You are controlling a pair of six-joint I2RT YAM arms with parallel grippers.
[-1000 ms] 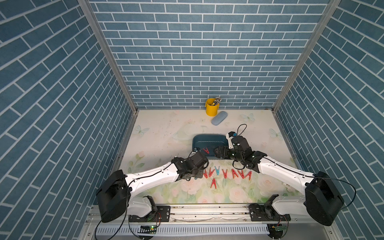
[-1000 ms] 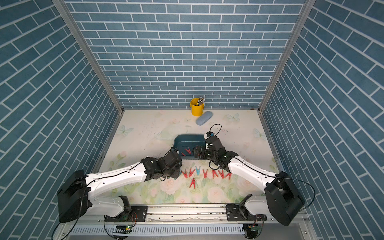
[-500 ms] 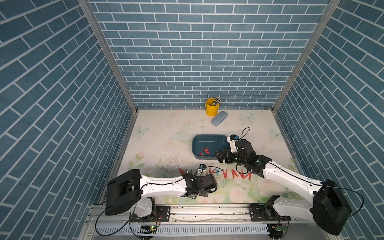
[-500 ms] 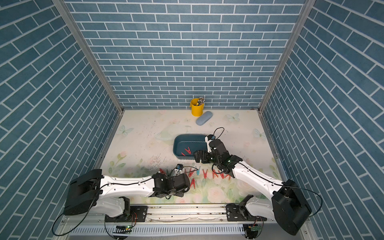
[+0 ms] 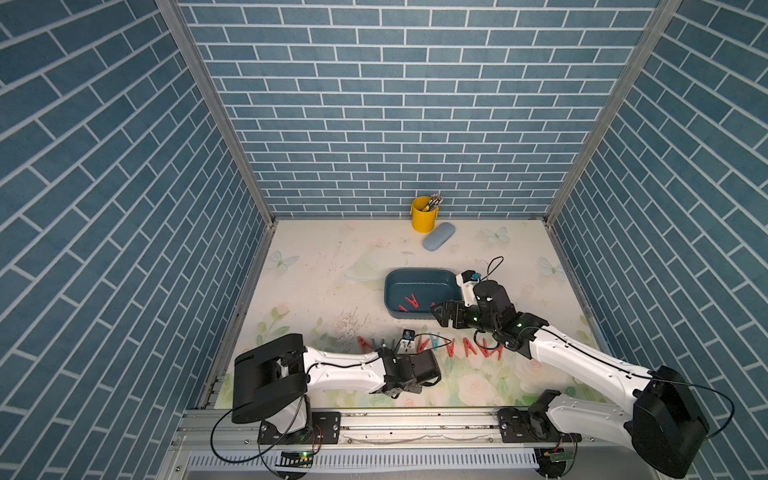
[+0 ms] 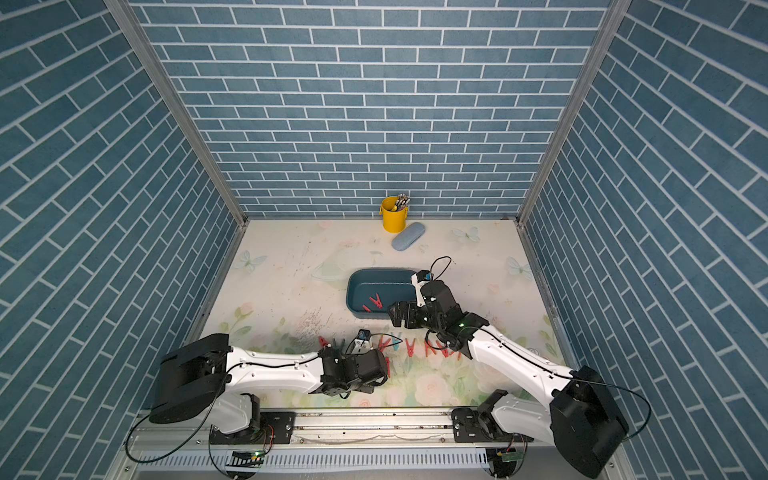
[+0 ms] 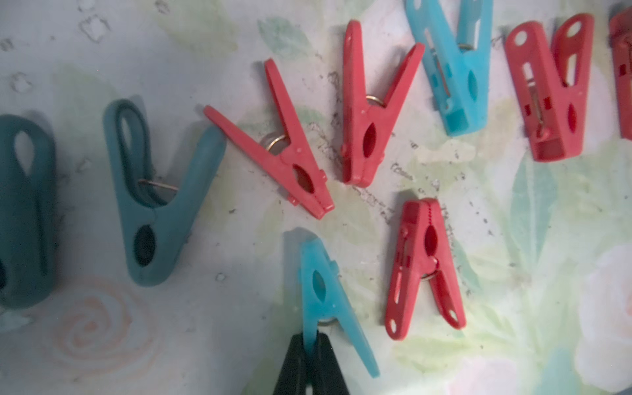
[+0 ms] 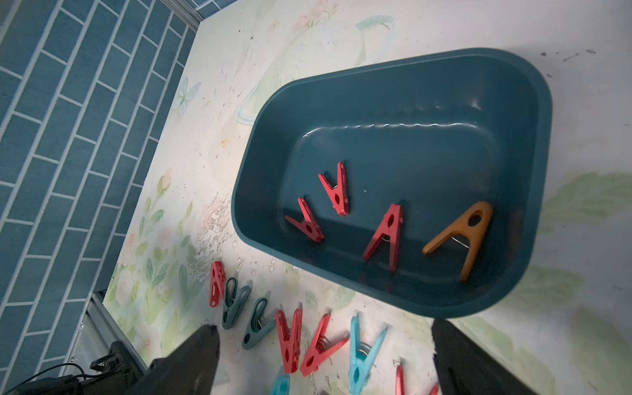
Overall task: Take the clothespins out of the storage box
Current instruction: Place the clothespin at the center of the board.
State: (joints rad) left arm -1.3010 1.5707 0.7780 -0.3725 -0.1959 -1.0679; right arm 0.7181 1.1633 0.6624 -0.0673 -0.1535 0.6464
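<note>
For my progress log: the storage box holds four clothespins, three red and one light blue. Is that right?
Not quite: the fourth is orange, not light blue. The right wrist view shows the storage box holding four, three red clothespins and one orange clothespin.

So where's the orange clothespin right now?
In the right wrist view, the orange clothespin lies inside the storage box, beside a red clothespin, near its robot-side wall.
</note>
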